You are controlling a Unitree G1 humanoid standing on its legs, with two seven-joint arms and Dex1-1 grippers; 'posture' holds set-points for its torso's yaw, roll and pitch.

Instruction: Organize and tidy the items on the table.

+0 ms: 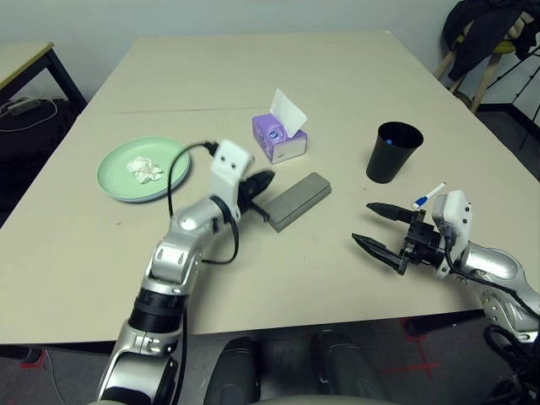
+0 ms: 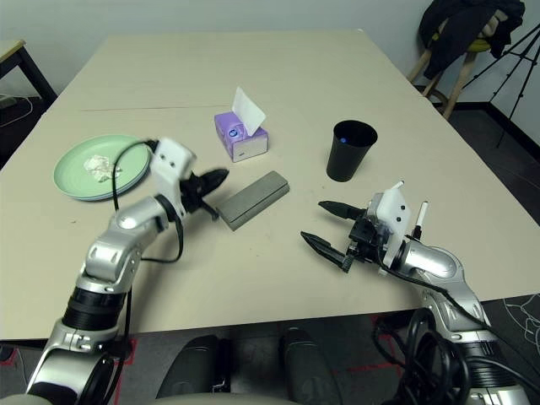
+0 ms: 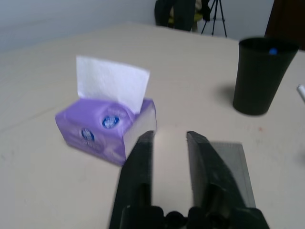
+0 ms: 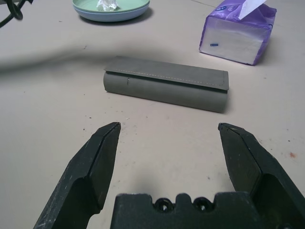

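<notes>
Matt grey cloth glasses case

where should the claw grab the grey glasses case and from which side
Across its short width, near the middle of its length. The grey glasses case lies flat on the table, long and narrow, with bare table on both long sides. The open right claw already faces its long side, so coming from above with fingers straddling the two long edges looks best.

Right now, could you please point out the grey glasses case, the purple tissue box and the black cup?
grey glasses case (image 4: 167, 86): right wrist view, middle of its flap side.
purple tissue box (image 1: 281, 141): left eye view, top face.
black cup (image 1: 391, 156): left eye view, outer wall.
</notes>
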